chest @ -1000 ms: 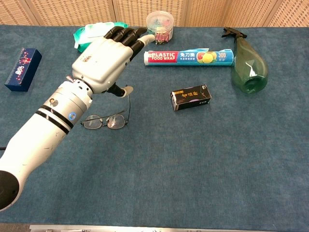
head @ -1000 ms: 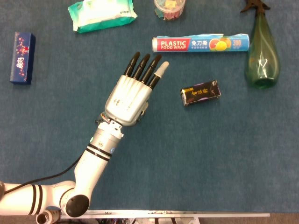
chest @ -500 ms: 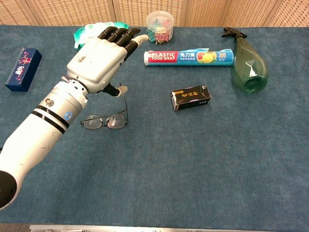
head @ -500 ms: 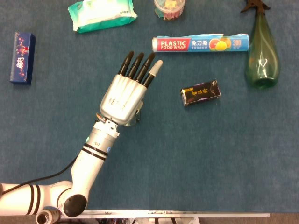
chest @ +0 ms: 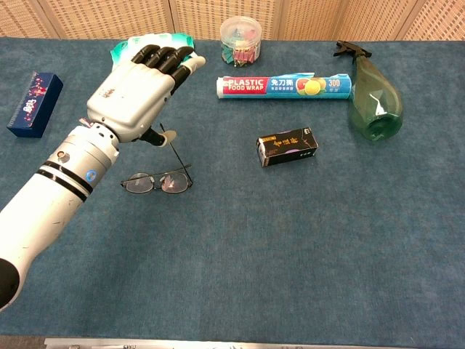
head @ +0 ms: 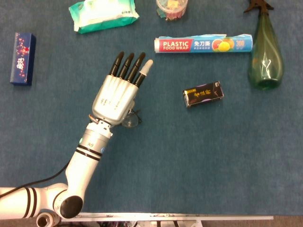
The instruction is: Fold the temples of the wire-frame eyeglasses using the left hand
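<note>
Left hand (chest: pixel 134 98) hangs over the blue table (chest: pixel 290 247) with fingers stretched out flat and side by side, holding nothing that I can see. Below it, the wire-frame eyeglasses (chest: pixel 157 182) rest on the cloth, lenses toward me, their front running left to right in my chest view. One temple (chest: pixel 179 150) angles up and away from the right lens toward my thumb (chest: pixel 166 136); whether thumb and temple touch I cannot tell. From the head view the palm covers nearly everything, and only one lens (head: pixel 132 120) peeks out at its right edge. So the frame lies just beneath and toward me from the palm; I judge the fold needs the thumb pushing that raised temple sideways across the lenses. My right hand is out of both views.
</note>
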{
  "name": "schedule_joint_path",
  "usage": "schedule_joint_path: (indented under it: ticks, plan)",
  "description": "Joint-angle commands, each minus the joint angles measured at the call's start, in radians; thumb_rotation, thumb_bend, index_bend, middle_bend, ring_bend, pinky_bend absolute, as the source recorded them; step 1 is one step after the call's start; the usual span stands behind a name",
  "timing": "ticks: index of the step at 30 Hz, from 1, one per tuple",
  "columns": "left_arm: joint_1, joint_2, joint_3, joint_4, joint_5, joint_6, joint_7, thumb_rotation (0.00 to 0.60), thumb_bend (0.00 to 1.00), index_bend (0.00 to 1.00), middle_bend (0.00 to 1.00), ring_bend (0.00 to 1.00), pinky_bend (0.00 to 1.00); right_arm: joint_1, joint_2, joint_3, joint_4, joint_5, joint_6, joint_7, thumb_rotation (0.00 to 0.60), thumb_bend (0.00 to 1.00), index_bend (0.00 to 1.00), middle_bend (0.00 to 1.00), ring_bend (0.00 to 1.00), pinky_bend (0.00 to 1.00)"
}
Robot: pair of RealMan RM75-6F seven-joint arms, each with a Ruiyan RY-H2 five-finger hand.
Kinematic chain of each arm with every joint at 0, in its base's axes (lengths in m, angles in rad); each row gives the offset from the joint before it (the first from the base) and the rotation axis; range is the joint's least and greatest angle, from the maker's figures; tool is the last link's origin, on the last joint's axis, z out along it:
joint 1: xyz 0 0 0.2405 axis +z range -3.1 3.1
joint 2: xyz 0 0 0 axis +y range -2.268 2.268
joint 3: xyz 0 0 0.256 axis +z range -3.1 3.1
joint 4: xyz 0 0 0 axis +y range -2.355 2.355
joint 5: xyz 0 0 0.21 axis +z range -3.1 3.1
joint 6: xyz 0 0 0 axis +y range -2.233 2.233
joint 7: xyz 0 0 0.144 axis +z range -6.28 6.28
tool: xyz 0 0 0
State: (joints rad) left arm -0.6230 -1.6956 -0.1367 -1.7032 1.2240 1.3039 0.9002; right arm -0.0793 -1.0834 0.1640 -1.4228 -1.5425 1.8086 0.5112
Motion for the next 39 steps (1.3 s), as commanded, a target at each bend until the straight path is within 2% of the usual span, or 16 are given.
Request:
schedule_joint_path:
  ticks: [1,20,39]
  plan:
    - [0.005,0.003,0.003,0.009,-0.001,0.002,-0.008,0.600,0.20,0.01,0.00,0.00,0.00,0.000,0.000,0.000,0.000,-0.001,0.001,-0.001,0.600,0.19,0.33,0.29,0.23,0.38]
    - [0.038,0.009,0.022,0.070,-0.009,0.002,-0.070,0.600,0.20,0.01,0.00,0.00,0.00,0.000,-0.002,-0.003,-0.001,-0.005,0.002,-0.010,0.600,0.19,0.33,0.29,0.23,0.38]
    - [0.087,0.016,0.049,0.135,0.001,-0.006,-0.191,0.600,0.20,0.01,0.00,0.00,0.00,0.000,-0.002,-0.003,-0.001,-0.005,0.003,-0.011,0.600,0.19,0.33,0.29,0.23,0.38]
